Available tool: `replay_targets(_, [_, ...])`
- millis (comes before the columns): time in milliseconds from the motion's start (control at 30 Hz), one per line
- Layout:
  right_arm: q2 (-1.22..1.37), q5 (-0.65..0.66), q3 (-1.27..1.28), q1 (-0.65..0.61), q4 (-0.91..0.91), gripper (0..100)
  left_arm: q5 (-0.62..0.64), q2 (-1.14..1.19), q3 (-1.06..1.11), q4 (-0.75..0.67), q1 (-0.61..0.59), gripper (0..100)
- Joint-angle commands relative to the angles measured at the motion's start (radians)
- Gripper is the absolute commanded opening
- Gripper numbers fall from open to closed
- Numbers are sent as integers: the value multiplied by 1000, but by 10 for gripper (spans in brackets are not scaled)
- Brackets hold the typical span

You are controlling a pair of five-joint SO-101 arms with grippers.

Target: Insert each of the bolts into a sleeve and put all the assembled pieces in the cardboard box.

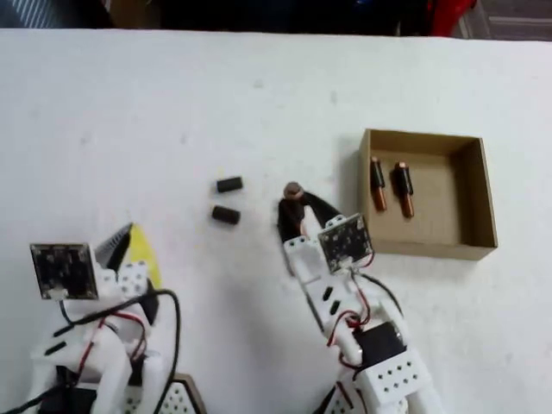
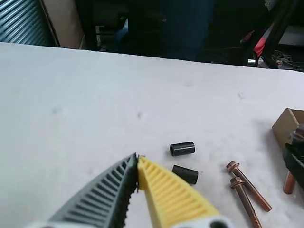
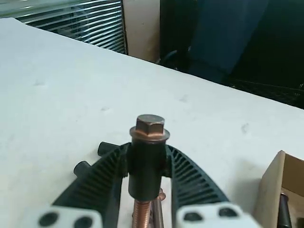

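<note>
Right gripper: the black ribbed right gripper (image 3: 147, 159) is clamped on a black cylindrical sleeve (image 3: 146, 180) with a copper hex-head bolt (image 3: 150, 127) seated through it, standing upright between the jaws.
Left gripper: the grey-and-yellow left gripper (image 2: 137, 164) has its tips pressed together on nothing.
Done: two sleeved bolts (image 1: 378, 184) lie in the brown cardboard box (image 1: 431, 250), just beside the right jaws.
Remaining: two loose black sleeves (image 2: 182, 148) lie just ahead of the left jaws' tips. Two bare copper bolts (image 2: 247, 186) lie beyond them, towards the right gripper.
Progress: roughly halfway, I judge. The held piece still needs boxing, then two more pairs need assembling.
</note>
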Motion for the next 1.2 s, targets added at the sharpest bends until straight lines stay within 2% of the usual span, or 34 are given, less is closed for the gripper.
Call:
replay_targets(0, [-12,18,-140,58,79,16,-20,-4,0,3,-59,22])
replay_targets(200, [-4,25,-347,176,326,17,-138,-4,169,-41,-85,22])
replay_targets(367, [-2,184,-483,193,467,17,-147,-4,322,-91,-116,22])
replay_targets(600, [28,203,-672,283,642,17,-143,-4,423,-91,-114,22])
replay_targets(900, [506,224,-904,403,670,17,-144,-4,549,-92,-114,22])
replay_targets(1167, [960,224,-1132,495,670,17,-146,-4,559,-43,-114,22])
